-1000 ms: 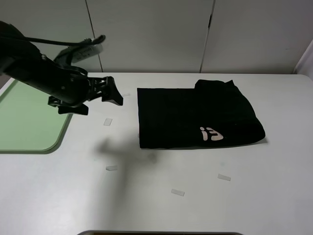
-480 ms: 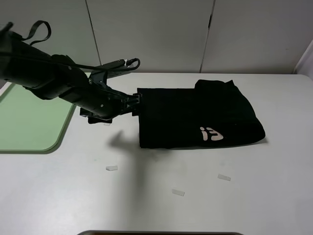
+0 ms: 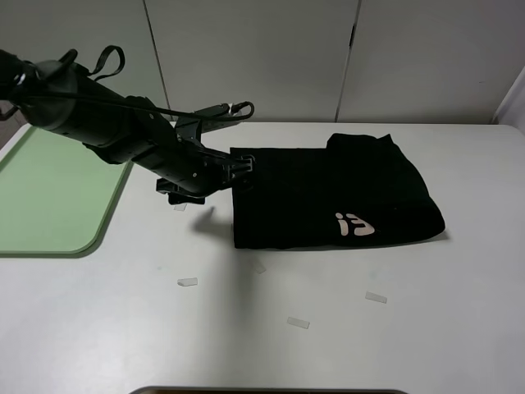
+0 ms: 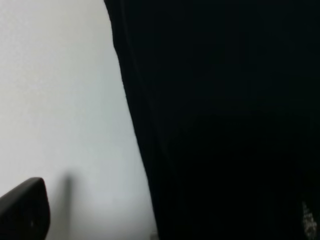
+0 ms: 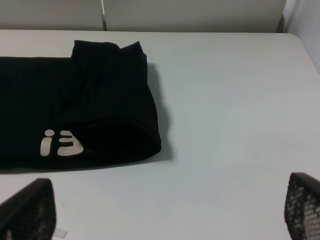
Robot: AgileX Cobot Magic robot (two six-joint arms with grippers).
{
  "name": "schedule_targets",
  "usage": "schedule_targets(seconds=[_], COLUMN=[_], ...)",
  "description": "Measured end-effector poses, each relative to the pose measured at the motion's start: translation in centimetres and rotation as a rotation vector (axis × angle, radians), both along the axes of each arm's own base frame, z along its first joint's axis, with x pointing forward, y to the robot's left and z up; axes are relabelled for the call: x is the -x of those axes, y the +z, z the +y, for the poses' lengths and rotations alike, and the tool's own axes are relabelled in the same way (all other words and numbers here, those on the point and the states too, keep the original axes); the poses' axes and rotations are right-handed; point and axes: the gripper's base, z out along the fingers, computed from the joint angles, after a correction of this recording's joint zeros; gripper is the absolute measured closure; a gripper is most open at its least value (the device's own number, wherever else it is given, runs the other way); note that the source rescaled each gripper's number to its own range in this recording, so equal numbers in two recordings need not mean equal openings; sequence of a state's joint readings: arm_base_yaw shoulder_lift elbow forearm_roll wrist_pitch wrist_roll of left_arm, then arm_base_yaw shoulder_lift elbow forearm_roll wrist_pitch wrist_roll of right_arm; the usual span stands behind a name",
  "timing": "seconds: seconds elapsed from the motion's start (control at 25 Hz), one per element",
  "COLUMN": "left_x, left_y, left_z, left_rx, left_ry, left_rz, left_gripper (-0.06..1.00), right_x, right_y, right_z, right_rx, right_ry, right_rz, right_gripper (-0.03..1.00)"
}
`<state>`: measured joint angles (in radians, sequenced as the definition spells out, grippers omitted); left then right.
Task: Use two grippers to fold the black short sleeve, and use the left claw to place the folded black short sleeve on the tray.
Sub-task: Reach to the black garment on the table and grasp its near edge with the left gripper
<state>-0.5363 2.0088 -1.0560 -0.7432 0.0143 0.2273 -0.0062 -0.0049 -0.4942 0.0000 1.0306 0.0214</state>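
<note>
Two claws stand spread. We see the black short sleeve (image 3: 328, 197) folded on the white desk (image 3: 328, 328), well apart from the green tray (image 3: 49, 205). The left claw (image 3: 240, 167) sits at the shirt's tray-side edge, probably lined up to grasp it there. The right claw (image 5: 162, 217) is absent overhead and shows only in its wrist view, empty.

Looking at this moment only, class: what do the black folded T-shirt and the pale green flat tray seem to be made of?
Black folded T-shirt: soft matte cloth, probably cotton; it slumps in rounded folds without shine. Pale green flat tray: likely smooth plastic; even colour, rounded corner, low raised rim.
</note>
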Motion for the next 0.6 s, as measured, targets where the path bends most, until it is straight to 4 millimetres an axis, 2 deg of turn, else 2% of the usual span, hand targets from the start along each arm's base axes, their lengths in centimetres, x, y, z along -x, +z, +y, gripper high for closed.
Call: schedule_targets(seconds=[0.36, 0.6], left_x=[-0.5, -0.3], left_y=[-1.9, -2.1], left_z=[-3.0, -4.1], left_rx=[0.007, 0.008], left_ry=[-0.024, -0.042], left_rz=[0.012, -0.004], left_gripper=[-0.05, 0.0], right_x=[0.0, 0.0], right_y=[0.0, 0.0], right_z=[0.0, 0.1], right_rx=[0.0, -0.007], right_ry=[0.0, 0.004], right_rz=[0.0, 0.0], right_gripper=[-0.03, -0.03])
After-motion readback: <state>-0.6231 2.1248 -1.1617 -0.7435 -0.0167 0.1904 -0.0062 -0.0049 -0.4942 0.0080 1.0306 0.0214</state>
